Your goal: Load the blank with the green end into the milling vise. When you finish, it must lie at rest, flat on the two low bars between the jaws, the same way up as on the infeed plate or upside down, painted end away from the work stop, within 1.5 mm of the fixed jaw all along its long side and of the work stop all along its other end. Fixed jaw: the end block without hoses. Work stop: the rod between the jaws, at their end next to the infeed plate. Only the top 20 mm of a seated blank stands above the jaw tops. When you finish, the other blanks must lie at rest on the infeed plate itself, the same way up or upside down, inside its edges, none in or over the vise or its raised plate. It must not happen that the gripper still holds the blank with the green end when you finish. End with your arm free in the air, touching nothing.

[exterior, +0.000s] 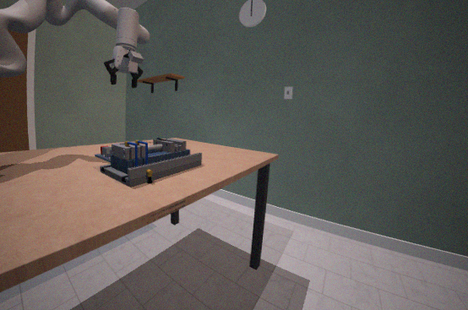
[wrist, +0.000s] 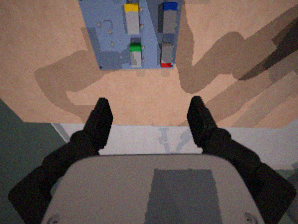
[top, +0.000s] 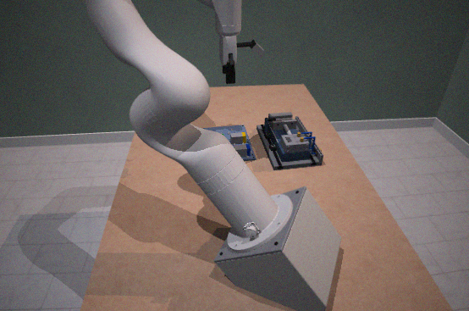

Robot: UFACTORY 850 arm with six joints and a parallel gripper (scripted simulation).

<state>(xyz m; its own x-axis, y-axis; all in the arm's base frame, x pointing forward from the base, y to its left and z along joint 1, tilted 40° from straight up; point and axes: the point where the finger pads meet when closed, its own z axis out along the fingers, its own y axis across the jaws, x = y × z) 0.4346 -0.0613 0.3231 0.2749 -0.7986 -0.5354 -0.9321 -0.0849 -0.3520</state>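
Observation:
The blank with the green end [wrist: 136, 59] lies on the blue infeed plate [wrist: 91, 15], its green end toward the yellow-ended blank. My gripper [top: 230, 82] [exterior: 123, 84] [wrist: 149, 107] is open and empty, high above the table, beyond the plate's edge in the wrist view. The vise [top: 296, 163] stands beside the plate. Its hosed jaw [top: 296, 141] [exterior: 122, 150] is at the near end in the top view; the block without hoses [exterior: 176, 143] is at the other end. A light rod [top: 288, 129] [exterior: 154, 148] shows between them. The low bars cannot be made out.
The yellow-ended blank [wrist: 132, 21], blue-ended blank [wrist: 169, 20] and red-ended blank [wrist: 166, 52] also lie on the plate, among small pegs. Blue hoses [top: 313, 140] [exterior: 146, 153] rise at the hosed jaw. A grey rail [exterior: 169, 166] runs along the vise's outer side.

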